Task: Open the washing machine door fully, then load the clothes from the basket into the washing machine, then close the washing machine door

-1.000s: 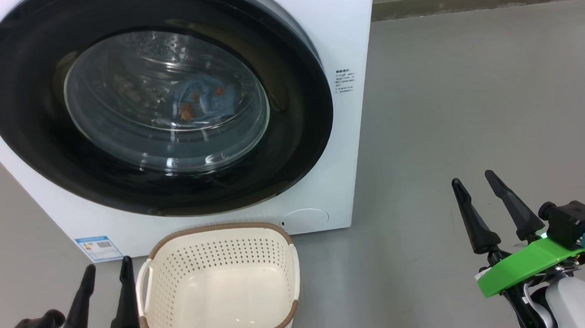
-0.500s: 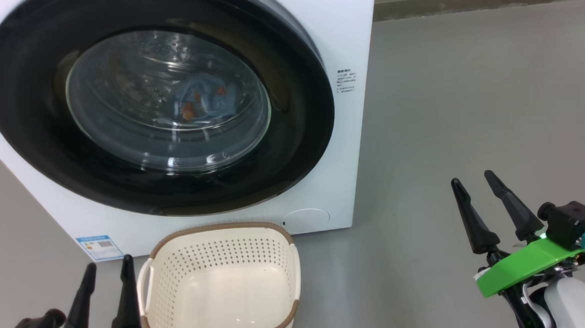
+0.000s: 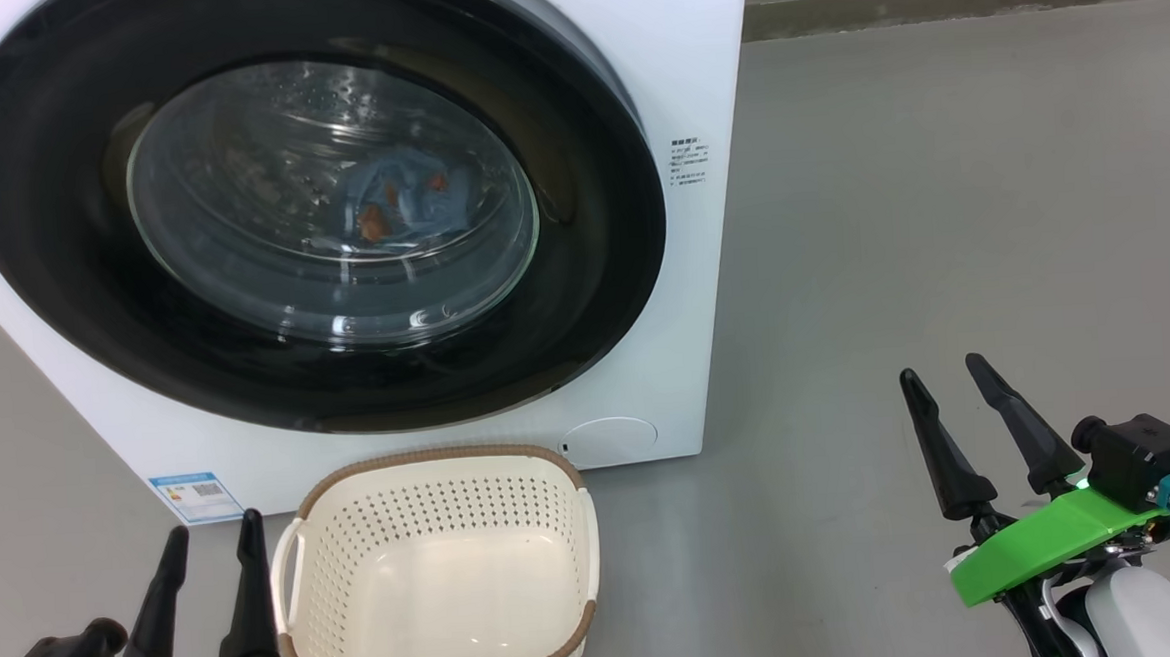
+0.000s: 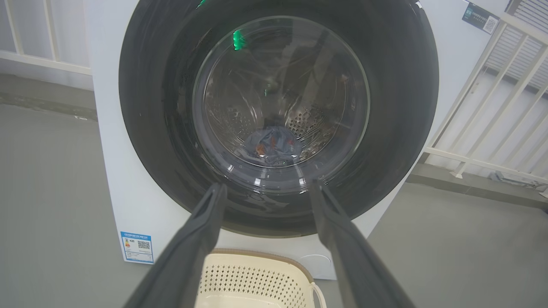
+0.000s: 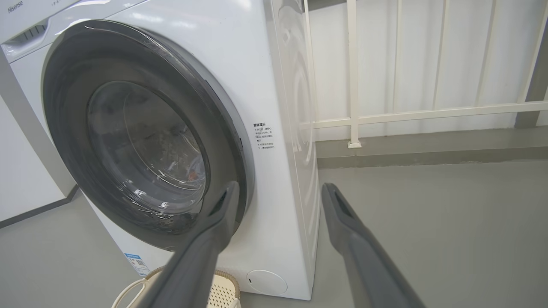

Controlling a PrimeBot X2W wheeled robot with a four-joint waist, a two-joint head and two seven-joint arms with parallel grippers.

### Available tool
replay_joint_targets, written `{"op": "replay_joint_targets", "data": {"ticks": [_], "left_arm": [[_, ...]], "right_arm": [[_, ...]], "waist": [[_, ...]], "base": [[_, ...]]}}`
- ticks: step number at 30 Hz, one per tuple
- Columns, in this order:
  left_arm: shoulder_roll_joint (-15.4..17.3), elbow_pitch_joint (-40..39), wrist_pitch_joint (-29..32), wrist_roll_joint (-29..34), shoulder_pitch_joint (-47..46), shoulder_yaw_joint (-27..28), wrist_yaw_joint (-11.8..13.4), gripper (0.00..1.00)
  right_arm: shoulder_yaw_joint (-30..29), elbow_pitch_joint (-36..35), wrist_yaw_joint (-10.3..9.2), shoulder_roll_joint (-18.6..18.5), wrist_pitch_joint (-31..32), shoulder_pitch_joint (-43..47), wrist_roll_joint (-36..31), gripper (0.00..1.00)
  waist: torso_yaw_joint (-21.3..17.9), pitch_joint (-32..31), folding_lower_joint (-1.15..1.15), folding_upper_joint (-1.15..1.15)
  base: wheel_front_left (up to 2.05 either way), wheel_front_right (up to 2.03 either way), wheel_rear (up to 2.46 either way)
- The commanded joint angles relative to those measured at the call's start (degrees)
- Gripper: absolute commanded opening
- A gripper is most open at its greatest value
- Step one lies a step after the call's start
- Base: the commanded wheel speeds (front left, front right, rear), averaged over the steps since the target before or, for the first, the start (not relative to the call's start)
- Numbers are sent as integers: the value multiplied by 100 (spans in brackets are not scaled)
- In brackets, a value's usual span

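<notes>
Front of the washing machine [image 3: 692, 83], white and standing on the grey floor [image 3: 939, 200]. The washing machine door [image 3: 63, 296], a glossy black ring around a bulging glass window, lay shut flat against the cabinet. Through the glass the clothes [image 3: 403, 203] were seen inside the drum, as a bundle of light blue fabric with orange-brown patches. The basket [image 3: 432, 457] stood on the floor just before the machine, below the door, with its perforated walls and smooth bottom in plain sight. A blue label sticker [image 3: 196, 496] sat at the lower left of the cabinet front, and a round service cover [image 3: 611, 435] at the lower right.

The left gripper [image 3: 213, 528] hung just beside the left handle of the basket, its two fingers spread wide and gripping nothing; in the left wrist view these fingers pointed at the lower edge of the door. The right gripper [image 3: 943, 370] hung over bare floor well apart from the machine, its fingers likewise spread wide with nothing between them. A white railing [image 5: 419, 113] ran behind the machine in the right wrist view.
</notes>
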Motion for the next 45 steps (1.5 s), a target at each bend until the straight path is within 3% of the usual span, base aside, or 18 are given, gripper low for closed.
{"op": "replay_joint_targets", "data": {"ticks": [1,8,9,19,45], "left_arm": [[135,-156,-3,-33,-89,191,37,100],[146,-147,1,-77,-90,174,41,100],[0,20,-1,-45,1,-17,16,0],[-183,274,114,-358,73,5,7,0],[-291,347,533,-1592,-65,242,-25,0]], "right_arm": [[96,-130,-12,-19,-27,-38,-27,100],[99,-123,-12,-4,-27,-35,-31,100],[4,20,0,35,0,5,2,0],[-26,243,-1,180,115,187,346,0],[-319,171,-3,364,540,252,1682,0]], "waist": [[-2,-1,0,0],[-6,-9,0,0],[-7,-9,0,0],[11,-17,9,0],[83,-3,0,0]], "base": [[0,0,0],[0,0,0],[0,0,0],[0,0,0],[0,0,0]]}}
